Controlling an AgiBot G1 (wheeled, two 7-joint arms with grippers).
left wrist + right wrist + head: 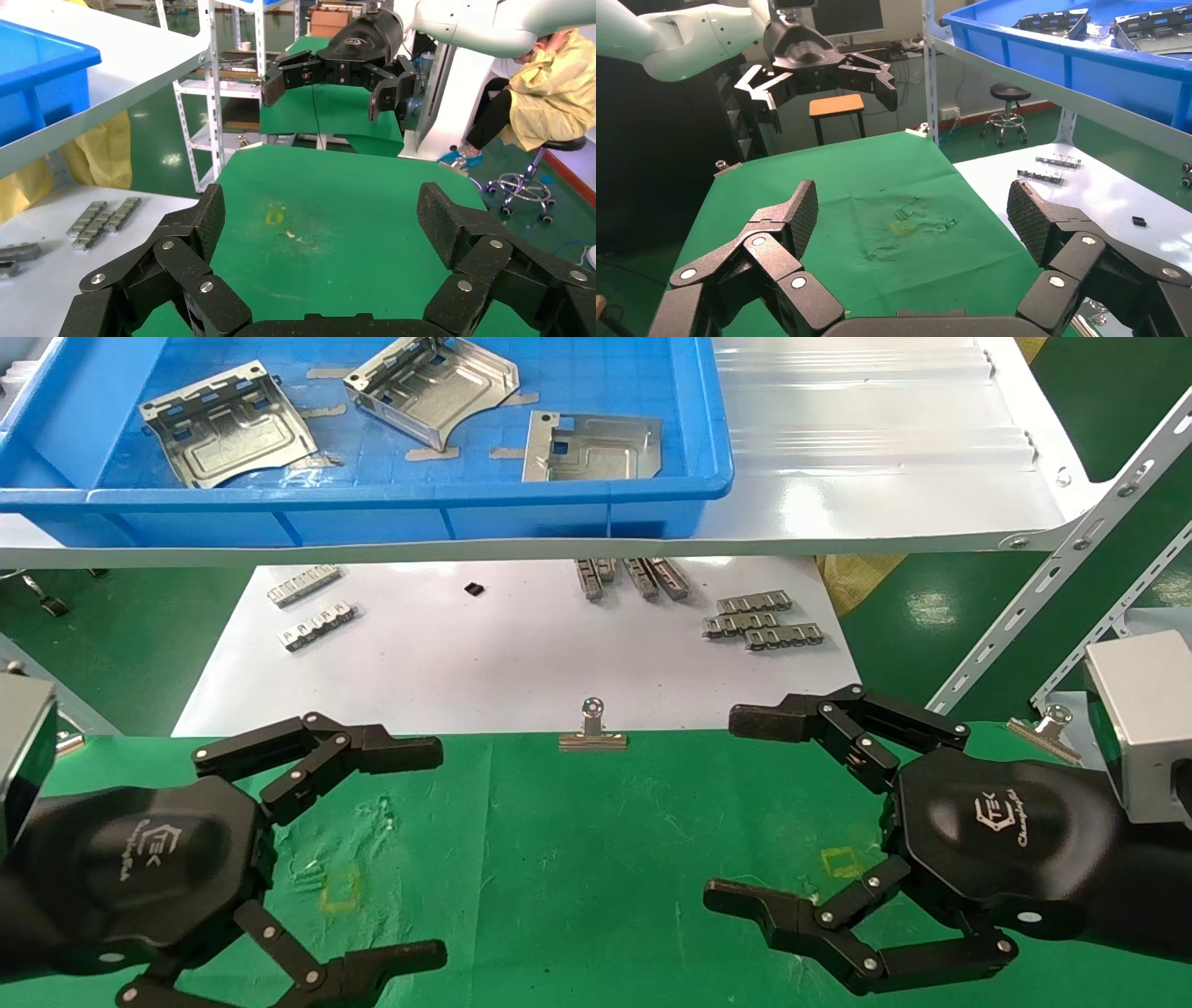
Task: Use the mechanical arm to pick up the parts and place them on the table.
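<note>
Three silvery sheet-metal parts lie in a blue bin (372,495) on the shelf at the back: one at the left (228,426), one tilted in the middle (433,384), one flat at the right (596,447). Both mechanical arms hover high over the green table (596,859), well short of the bin. My left gripper (438,850) is open and holds nothing, with bare cloth between its fingers (320,225). On the other side my right gripper (724,808) is likewise open, nothing in it (912,210). Bin and parts (1053,21) also show in the right wrist view.
The glossy white shelf (885,449) overhangs a white sheet (521,645) with grey toothed strips (764,621). A binder clip (592,728) stands on the cloth's far edge. Yellow square outlines (340,891) mark the cloth. A slanted shelf bracket (1052,579) runs at the right.
</note>
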